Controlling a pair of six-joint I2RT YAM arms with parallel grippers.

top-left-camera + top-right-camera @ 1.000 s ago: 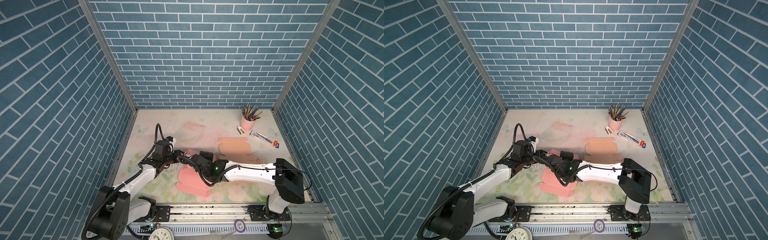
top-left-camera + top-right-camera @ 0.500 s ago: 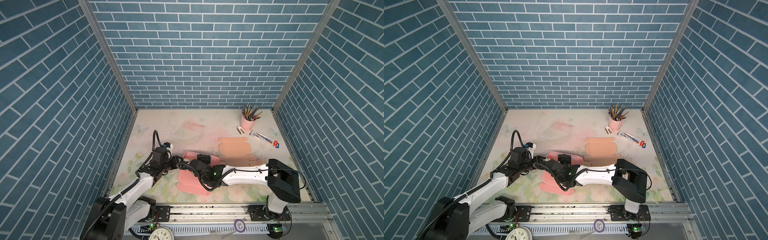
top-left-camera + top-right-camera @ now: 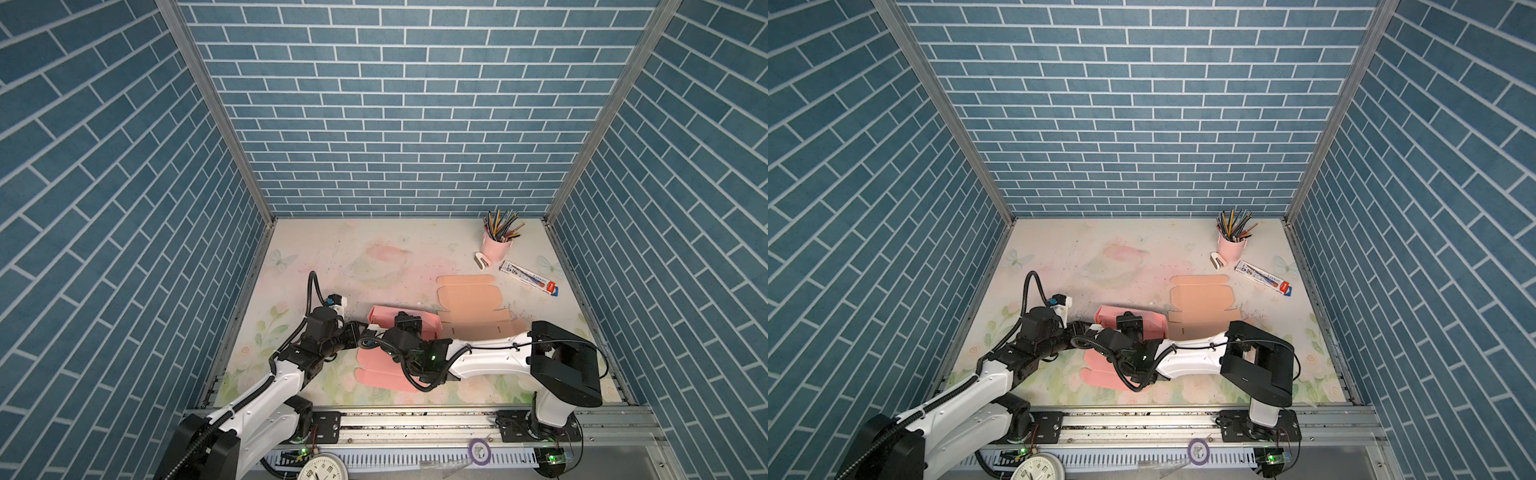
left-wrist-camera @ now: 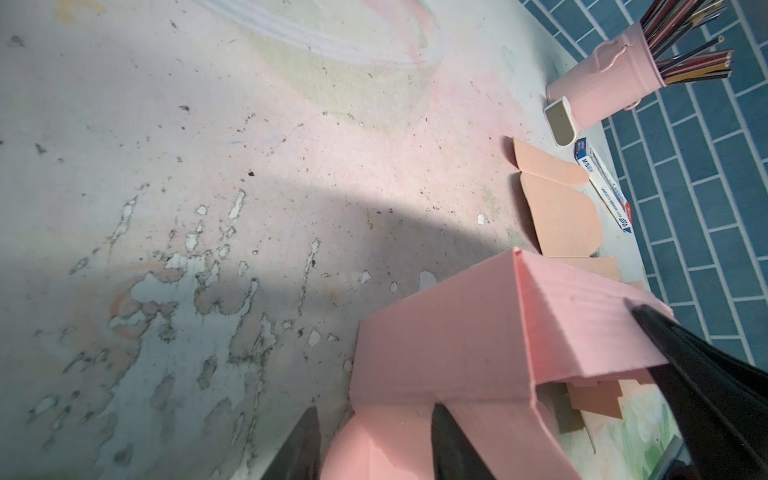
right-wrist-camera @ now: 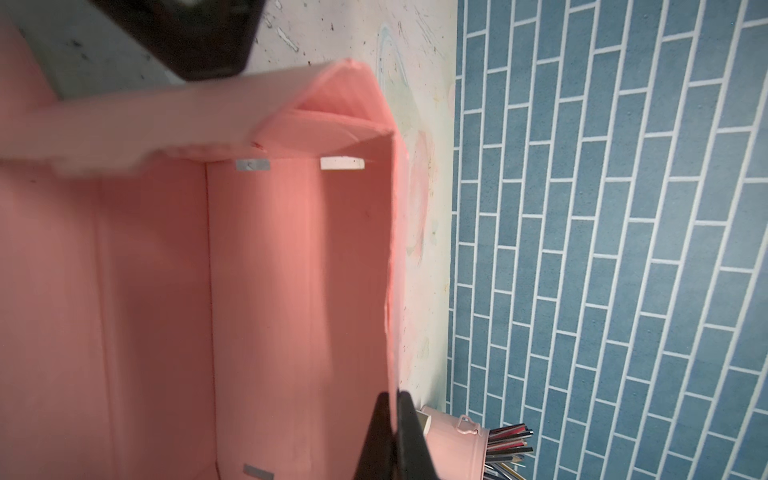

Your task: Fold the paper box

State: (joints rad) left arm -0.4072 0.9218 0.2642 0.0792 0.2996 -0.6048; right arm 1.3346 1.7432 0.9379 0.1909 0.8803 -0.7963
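White shells, black joints on left arm [image 3: 270,384], right arm [image 3: 490,359]; black corrugated cable [image 3: 310,291] loops. Black tapered fingers [image 4: 453,449] on left claw [image 4: 374,415], right claw [image 5: 392,401].

A: Where is the table [image 3: 332,257] open?
B: The far left and far middle lie bare, out to the walls [image 3: 415,124].
A: What stands in the way?
B: The box [image 3: 382,316], one wall raised, sits near centre; the left arm [image 3: 278,382] and right arm [image 3: 490,361] meet over it. The right arm lies low across the near right side. A flat tan sheet [image 3: 469,299] lies just right of the box. In the far right corner stand a pencil cup [image 3: 496,249] and a pen pack [image 3: 528,278], close together.
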